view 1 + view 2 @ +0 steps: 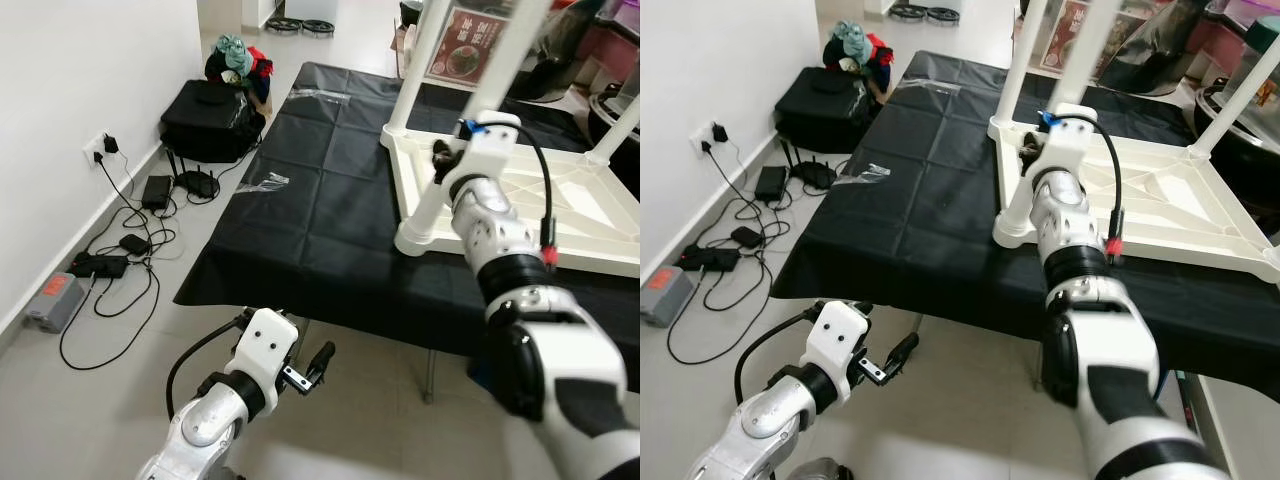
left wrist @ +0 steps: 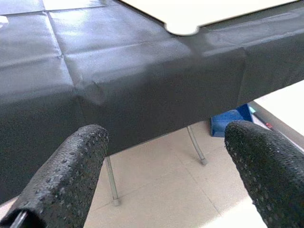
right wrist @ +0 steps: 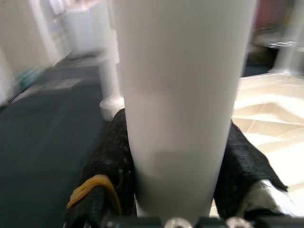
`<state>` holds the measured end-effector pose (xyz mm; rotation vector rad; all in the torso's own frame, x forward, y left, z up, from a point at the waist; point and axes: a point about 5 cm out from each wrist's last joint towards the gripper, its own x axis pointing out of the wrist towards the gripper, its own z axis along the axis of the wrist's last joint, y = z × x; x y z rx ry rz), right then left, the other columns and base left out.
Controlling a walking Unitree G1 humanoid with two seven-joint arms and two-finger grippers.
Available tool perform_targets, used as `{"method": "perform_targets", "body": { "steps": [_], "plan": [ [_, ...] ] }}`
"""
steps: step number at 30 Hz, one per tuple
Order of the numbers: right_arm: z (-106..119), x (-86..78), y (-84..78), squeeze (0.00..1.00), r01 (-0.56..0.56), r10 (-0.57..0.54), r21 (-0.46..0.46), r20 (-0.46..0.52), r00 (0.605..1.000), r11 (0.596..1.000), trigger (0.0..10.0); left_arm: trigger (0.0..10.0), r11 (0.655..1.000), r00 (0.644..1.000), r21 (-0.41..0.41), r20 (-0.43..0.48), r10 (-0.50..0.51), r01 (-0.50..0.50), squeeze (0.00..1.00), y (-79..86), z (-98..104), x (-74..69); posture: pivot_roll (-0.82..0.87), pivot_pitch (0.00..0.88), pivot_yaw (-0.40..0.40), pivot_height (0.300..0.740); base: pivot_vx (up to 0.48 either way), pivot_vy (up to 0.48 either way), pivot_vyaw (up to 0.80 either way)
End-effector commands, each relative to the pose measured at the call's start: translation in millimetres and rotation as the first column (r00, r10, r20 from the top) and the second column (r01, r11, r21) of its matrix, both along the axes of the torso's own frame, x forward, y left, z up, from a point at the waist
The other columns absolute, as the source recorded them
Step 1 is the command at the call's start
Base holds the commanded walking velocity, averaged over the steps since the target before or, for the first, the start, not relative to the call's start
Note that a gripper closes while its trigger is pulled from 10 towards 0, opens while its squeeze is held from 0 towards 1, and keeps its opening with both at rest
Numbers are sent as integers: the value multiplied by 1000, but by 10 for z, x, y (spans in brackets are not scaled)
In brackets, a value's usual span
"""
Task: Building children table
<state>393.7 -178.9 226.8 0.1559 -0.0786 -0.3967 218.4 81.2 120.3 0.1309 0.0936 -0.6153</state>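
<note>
I have the right gripper [image 3: 178, 156] pinching a white leg [image 3: 183, 95] at the upturned tabletop's [image 1: 560, 210] near corner, on the black-covered table [image 1: 300, 200]. Uneven pressure may tilt it. The left gripper [image 2: 166, 175] hangs spread just off the table's near edge.

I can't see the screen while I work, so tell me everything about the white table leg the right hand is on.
The white table leg is a smooth round tube, plastic by its look, standing tilted in the near corner socket of the upturned white tabletop, which lies on the black cloth. It leans up and away toward the picture's top. The right hand is shut around it, black fingers pressing both sides. Other legs stand at other corners.
</note>
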Motion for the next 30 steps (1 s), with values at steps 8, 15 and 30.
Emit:
{"method": "perform_targets", "body": {
  "steps": [8,15,30],
  "plan": [
    [-4,-174,239,0,44,-40,58,-72,997,997,0,10000,1000,1000,24,-3,-6,6,0,9,-37,24,152,81,-101,740,0,0,0],
    [109,-184,360,1000,-48,50,67,-29,998,997,10000,10000,1000,1000,21,-7,-10,10,0,7,-47,29,151,75,-101,740,0,0,0],
    [248,40,-35,0,-426,428,-36,91,899,904,10000,10000,1000,1000,17,-8,-12,12,0,-9,-53,7,157,68,-104,740,0,0,0]
  ]
}}
